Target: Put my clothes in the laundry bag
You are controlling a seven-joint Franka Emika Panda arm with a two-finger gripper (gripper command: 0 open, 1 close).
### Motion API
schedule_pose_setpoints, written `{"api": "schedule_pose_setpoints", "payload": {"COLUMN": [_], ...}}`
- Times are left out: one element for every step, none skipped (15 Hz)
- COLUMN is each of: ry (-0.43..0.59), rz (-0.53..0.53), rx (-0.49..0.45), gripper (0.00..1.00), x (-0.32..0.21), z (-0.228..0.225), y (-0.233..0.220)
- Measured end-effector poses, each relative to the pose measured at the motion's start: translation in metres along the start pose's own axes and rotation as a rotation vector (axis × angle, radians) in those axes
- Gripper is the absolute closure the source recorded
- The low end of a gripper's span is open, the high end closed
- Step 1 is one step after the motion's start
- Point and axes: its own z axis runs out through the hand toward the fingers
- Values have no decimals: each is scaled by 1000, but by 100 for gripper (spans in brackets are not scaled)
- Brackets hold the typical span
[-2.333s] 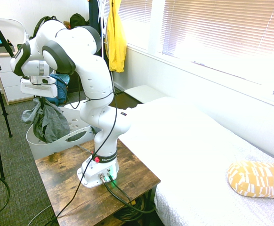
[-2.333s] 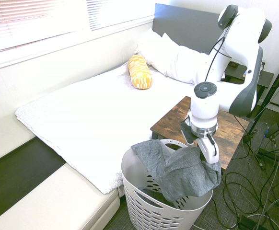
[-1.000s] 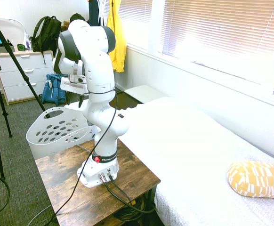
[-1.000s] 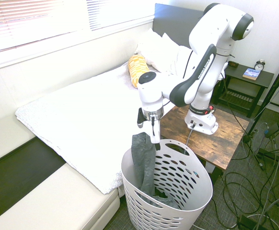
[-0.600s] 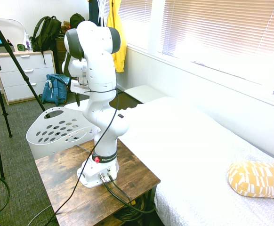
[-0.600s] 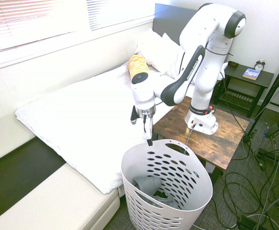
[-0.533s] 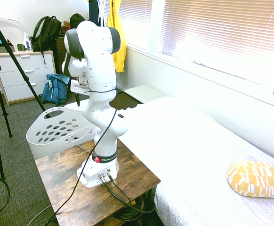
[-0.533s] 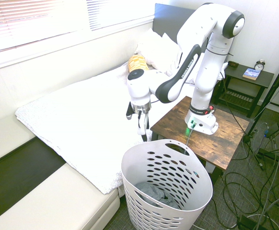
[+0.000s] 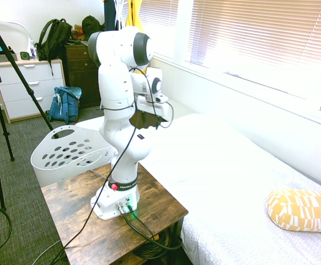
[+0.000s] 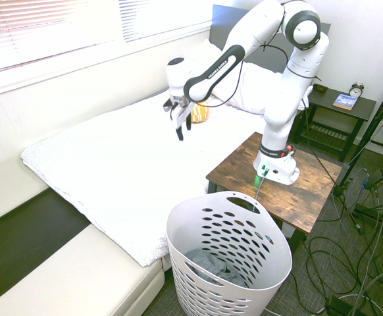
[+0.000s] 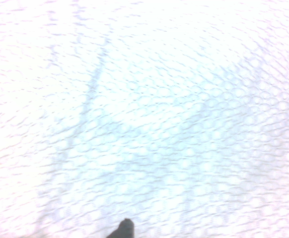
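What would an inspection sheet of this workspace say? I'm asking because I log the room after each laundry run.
Surface: bare brown wooden table under the arm's base.
Job's things: grey clothes inside the white laundry basket, low down.
Clutter: yellow-patterned bolster on the bed.
Grippers: hand open, nothing held, above the bed.
Cables: loose on the floor past the table; one crosses the tabletop.
Surroundings: blue backpack beside the white drawers; alarm clock on a dark side table.

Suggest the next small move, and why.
I'd probably hold the arm clear, perhaps easing it up slightly: the grey clothes lie low inside the laundry basket, and the open gripper hangs empty over the bed.
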Motion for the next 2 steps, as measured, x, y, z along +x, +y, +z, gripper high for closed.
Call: {"api": "schedule_pose_setpoints", "payload": {"ry": [-5,-9], "rz": [38,65], "rx": [1,0], "gripper": [0,0], "x": [34,58], "z": [3,7], "y": [32,58]}}
